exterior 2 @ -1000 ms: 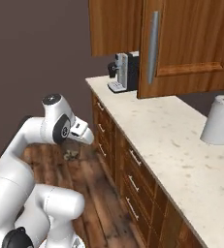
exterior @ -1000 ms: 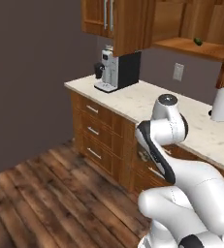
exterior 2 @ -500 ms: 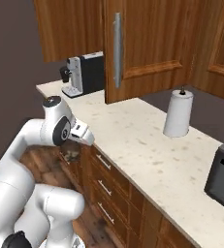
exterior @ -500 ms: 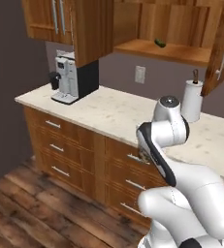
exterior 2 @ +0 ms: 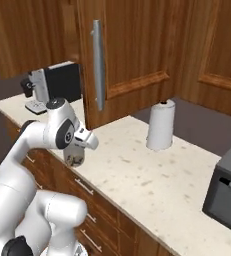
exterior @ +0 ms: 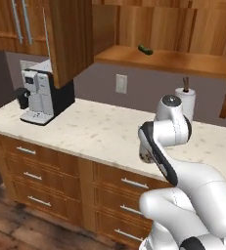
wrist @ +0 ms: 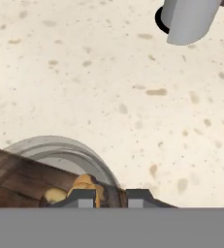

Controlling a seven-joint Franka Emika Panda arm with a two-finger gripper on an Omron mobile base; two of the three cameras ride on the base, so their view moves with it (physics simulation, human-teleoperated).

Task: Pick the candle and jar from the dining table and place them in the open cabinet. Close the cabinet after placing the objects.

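Jar (exterior 2: 75,155) is clamped in the gripper (wrist: 110,196), held at the counter (exterior: 100,134) edge above the drawers (exterior: 41,178). Cabinet (exterior: 163,53) door (exterior 2: 124,55) is open, paper-towel roll (exterior 2: 161,125) beneath.

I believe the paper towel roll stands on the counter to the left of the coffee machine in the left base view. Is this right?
Not quite. In the left base view the paper towel roll stands on the counter to the right of the coffee machine, not the left.
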